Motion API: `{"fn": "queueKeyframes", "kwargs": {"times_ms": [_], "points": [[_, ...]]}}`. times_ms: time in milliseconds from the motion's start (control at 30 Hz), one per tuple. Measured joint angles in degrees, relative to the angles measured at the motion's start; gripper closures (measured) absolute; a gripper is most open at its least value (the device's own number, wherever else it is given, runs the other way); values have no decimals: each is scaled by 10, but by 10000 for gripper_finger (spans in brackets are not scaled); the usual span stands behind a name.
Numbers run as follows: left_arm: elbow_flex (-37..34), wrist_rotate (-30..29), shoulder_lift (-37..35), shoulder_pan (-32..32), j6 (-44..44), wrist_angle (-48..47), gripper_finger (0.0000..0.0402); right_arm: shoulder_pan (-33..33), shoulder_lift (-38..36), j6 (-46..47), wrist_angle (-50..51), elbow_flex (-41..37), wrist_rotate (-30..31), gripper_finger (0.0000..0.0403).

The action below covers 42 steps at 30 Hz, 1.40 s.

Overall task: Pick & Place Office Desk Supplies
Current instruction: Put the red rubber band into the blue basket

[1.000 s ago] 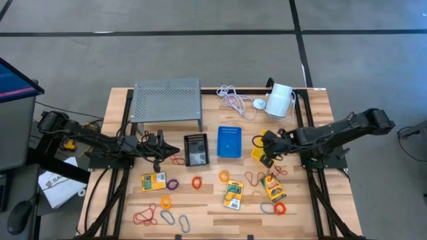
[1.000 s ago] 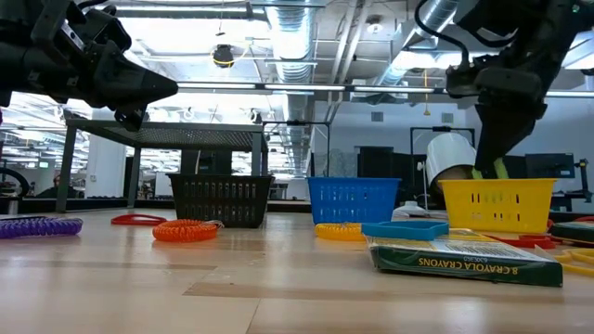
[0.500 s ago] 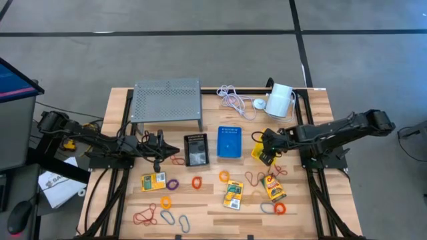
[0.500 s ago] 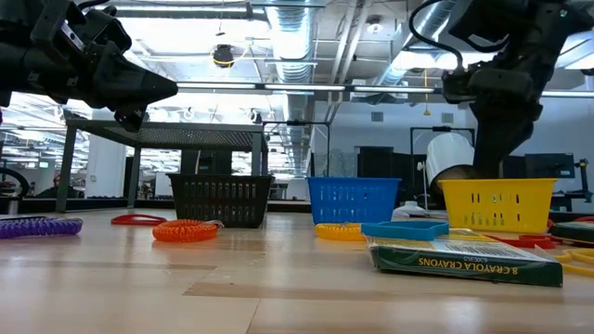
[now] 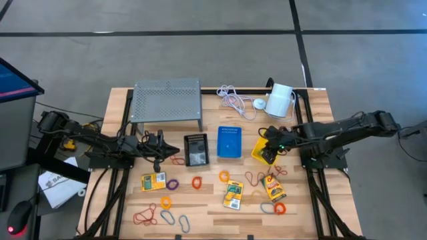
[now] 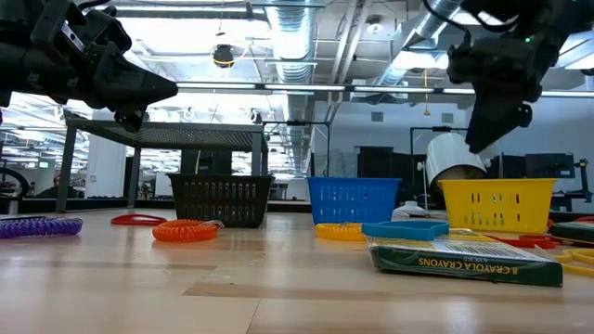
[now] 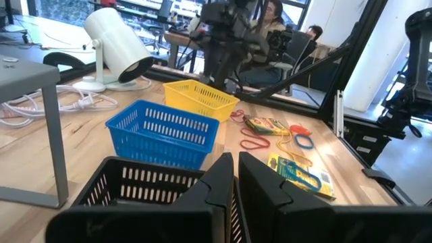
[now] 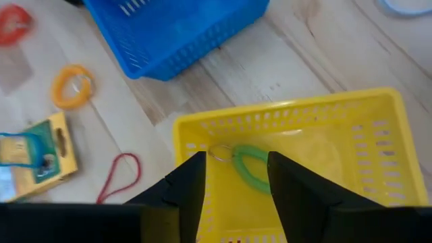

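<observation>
My right gripper hovers over the yellow bin, fingers apart and empty; green loop lies in the bin between them. Left gripper pinched together, empty.

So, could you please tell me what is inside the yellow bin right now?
A green loop lies on the floor of the yellow bin, directly below the open right gripper. The gripper's fingers cover the bin's near edge, so anything there stays unseen.
</observation>
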State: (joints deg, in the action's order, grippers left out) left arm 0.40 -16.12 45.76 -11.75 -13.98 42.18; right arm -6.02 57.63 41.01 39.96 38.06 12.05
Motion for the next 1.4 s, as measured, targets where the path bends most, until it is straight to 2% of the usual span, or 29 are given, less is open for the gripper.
{"fn": "queueKeyframes", "kwargs": {"times_ms": [167, 367, 533, 800, 1033, 1267, 1400], "points": [[0, 0, 0, 0, 0, 0, 381, -26, -52, 0, -38, 0, -12, 276], [0, -1, 0, 0, 0, 0, 379, -98, -91, 38, -58, 0, -28, 291], [0, -1, 0, 0, -1, -1, 353, -157, -80, 76, -58, 0, -17, 296], [6, -1, 0, -1, -45, 5, 284, -212, -24, 94, -48, 9, -5, 315], [36, -1, 25, -23, -44, 8, 262, -262, 22, 122, 38, 68, -1, 338], [67, -1, 82, -27, -42, 7, 261, -323, 66, 279, 184, 68, -18, 338], [83, 7, 110, -27, -25, 7, 261, -354, 81, 327, 207, 67, -27, 319]]}}
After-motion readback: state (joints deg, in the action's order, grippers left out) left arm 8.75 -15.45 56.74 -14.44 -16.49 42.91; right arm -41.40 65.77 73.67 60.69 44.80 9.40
